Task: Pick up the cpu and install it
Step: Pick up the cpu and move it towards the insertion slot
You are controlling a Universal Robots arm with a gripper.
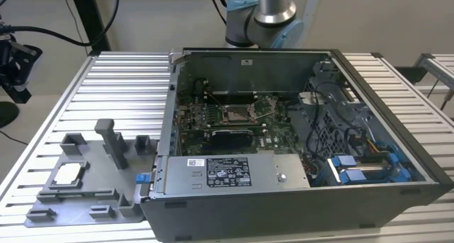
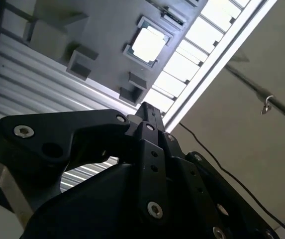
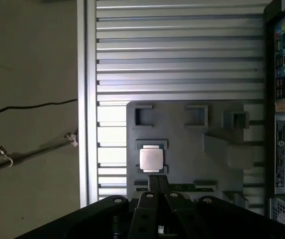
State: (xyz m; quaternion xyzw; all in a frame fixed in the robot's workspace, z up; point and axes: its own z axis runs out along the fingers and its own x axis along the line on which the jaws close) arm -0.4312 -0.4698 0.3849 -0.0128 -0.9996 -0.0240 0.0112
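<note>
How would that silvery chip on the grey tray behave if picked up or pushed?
The cpu looks thin, flat, metal-topped: probably stiff and light, unlikely to roll. Raised edges of the grey tray frame it, so sideways pushes probably fail.

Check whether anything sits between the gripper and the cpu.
Nothing visible does. In the first wrist view the cpu lies uncovered in its recess on the grey holder plate, and the gripper hangs above it with only open air between them.

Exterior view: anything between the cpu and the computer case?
Yes. In the exterior view, on the grey fixture plate, a tall upright post and a small block stand between the cpu and the case.
</note>
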